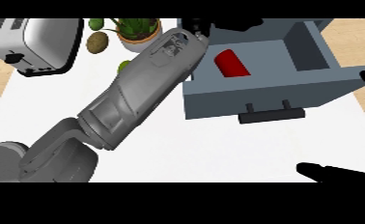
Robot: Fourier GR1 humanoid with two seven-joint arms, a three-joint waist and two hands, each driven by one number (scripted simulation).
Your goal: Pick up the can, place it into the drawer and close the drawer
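Note:
The red can (231,63) lies on its side inside the open grey-blue drawer (314,49), toward the drawer's left half. The drawer's dark handle (272,116) faces me. My left forearm runs diagonally from the lower left up to the drawer's far left corner, where the black left hand (214,25) shows at the picture's upper edge. That hand is apart from the can and mostly cut off. My right hand (324,172) rests at the lower right with straight fingers, holding nothing, well in front of the drawer.
A silver toaster (39,44) stands at the back left. A potted plant (139,32) and a brown oval item (98,42) sit beside it. A small green item (124,66) peeks out from under my left forearm.

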